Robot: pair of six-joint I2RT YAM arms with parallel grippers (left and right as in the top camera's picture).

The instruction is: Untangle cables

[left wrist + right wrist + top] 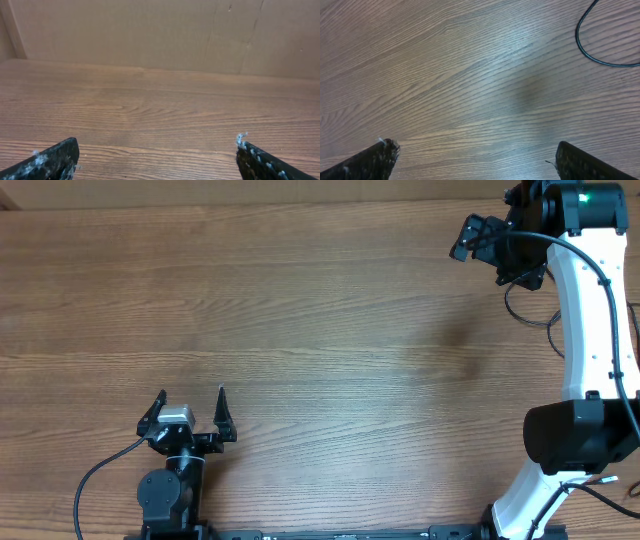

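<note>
One stretch of the cables shows: a thin black cord (577, 35) curving over the wood at the top right of the right wrist view. From overhead the same cable (508, 302) loops out from under the right arm at the far right, and more shows to the right of the arm. My right gripper (495, 255) hangs above the table's far right corner. It (479, 147) is open, with bare wood between its fingers. My left gripper (192, 393) hovers over the table at the near left, far from the cord. It (157, 145) is open and holds nothing.
The wooden table (300, 310) stretches between the two arms. A cardboard wall (150, 30) stands along its far edge in the left wrist view. The white right arm (590, 330) and its thicker black wires cover the right edge.
</note>
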